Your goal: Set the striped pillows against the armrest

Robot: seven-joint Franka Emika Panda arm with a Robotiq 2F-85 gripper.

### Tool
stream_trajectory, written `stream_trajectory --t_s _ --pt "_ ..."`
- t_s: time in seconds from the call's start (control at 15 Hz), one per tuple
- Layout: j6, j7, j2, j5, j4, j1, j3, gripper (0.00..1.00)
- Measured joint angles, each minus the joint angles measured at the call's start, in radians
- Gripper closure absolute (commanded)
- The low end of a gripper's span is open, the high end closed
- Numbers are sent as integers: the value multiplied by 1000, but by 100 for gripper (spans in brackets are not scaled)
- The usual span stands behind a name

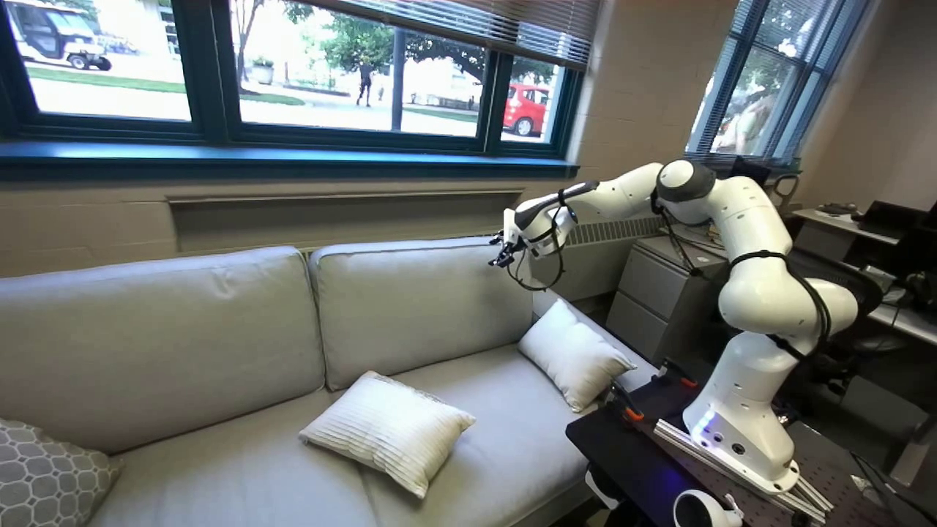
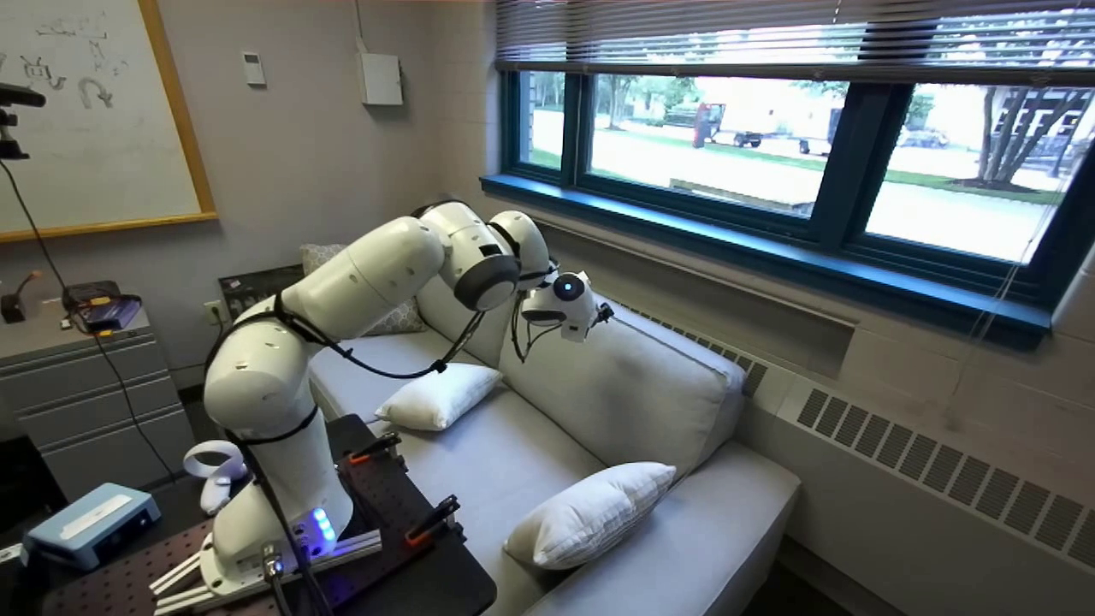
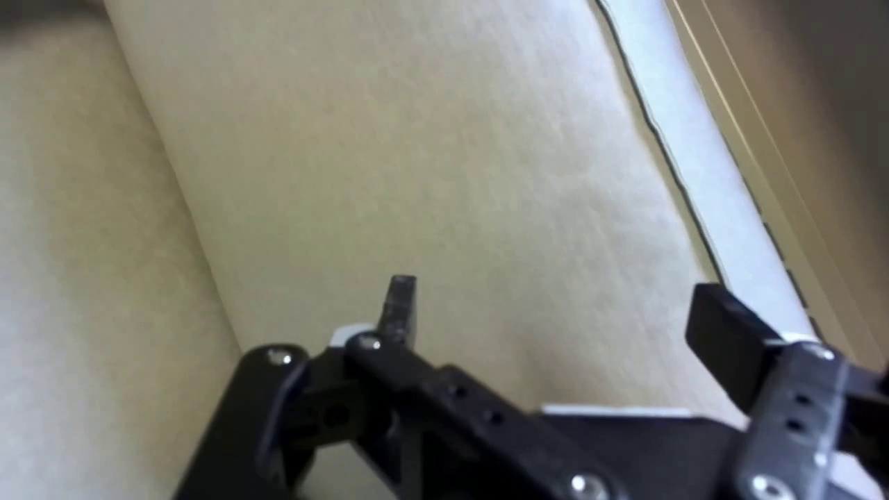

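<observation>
Farthest from the armrest (image 2: 710,513): grey patterned cushion (image 1: 47,476), not a target; risk is mistaking it for one. Next in, flat striped pillow (image 1: 392,432) lies on the sofa seat (image 1: 241,454), well apart from the armrest; probably the one left to place. Looks soft and plump, so a shallow pinch may slip off, and going too low could grab seat fabric instead. Carried by one corner, it'll likely sag and land flat rather than propped. Then the gripper (image 3: 559,316): jaws spread wide, holding nothing, higher than the armrest and up by the backrest (image 1: 424,307); clearance unreadable, so dropping straight down may scrape fabric. Hanging cable (image 1: 561,265) beside it could snag a pillow corner. Closest in, leaning striped pillow (image 1: 575,355) is tilted against the armrest, looks touching; shoving the flat one into it might topple it or ride it up over the armrest. Containers: none in the task. Drawer cabinet (image 2: 94,393) well apart from the armrest, closed; filing cabinet (image 1: 648,293) just past the armrest, closed too. Contents of both hidden.
</observation>
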Motion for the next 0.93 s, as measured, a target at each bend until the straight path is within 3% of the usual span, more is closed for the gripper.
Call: stream_trajectory --t_s 0.13,0.33,0.47,0.67,0.93 --pt "-24 89 26 75 87 169 -113 0" --pt "-119 321 69 139 213 409 -339 0" --pt "-223 487 110 144 291 513 -458 0" --pt "-382 652 173 143 390 568 -525 0" --pt "-505 743 211 143 447 561 -512 0"
